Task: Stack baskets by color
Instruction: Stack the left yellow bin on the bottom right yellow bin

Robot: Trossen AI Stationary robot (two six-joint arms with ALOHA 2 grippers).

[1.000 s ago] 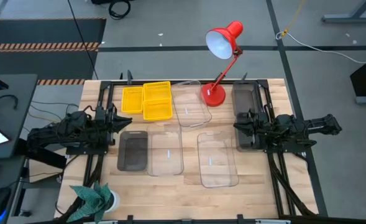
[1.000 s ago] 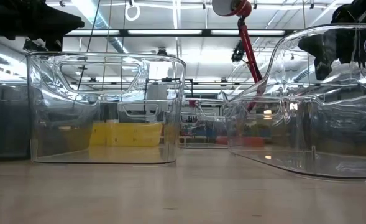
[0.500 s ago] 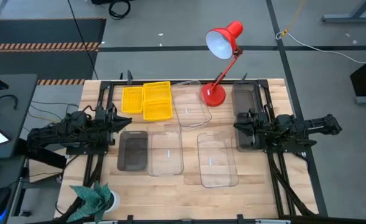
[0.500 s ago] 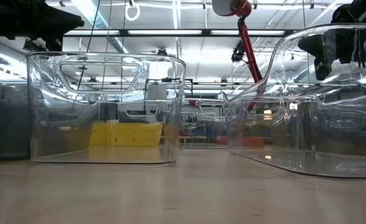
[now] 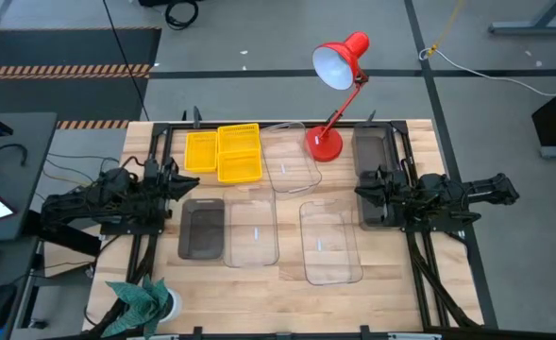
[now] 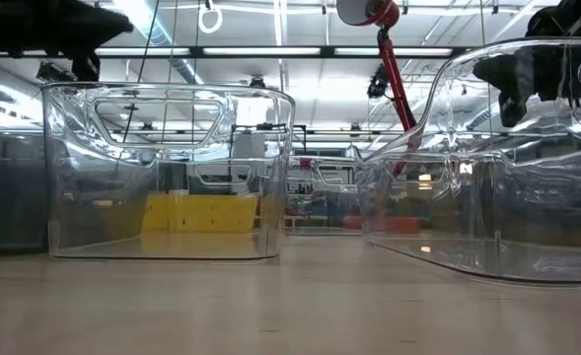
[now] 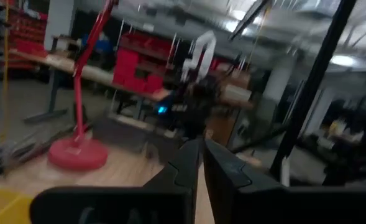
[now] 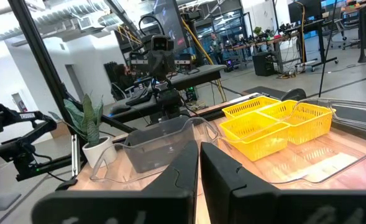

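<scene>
I see grey concrete floor (image 5: 259, 38) w/ dark seams, black mat w/ orange-striped hazard edge (image 5: 60, 68), long ceiling strip lights (image 6: 270, 50) overhead.

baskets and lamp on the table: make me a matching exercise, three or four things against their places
Things:
1. yellow baskets
2. dark grey basket
3. red desk lamp
4. potted plant

Places, seen from above:
a. at the table's near left corner
b. base between a clear basket and a grey one, far side
c. far left part of the table
d. just left of a clear basket, by the left arm

Pairs: 1-c, 2-d, 3-b, 4-a
</scene>
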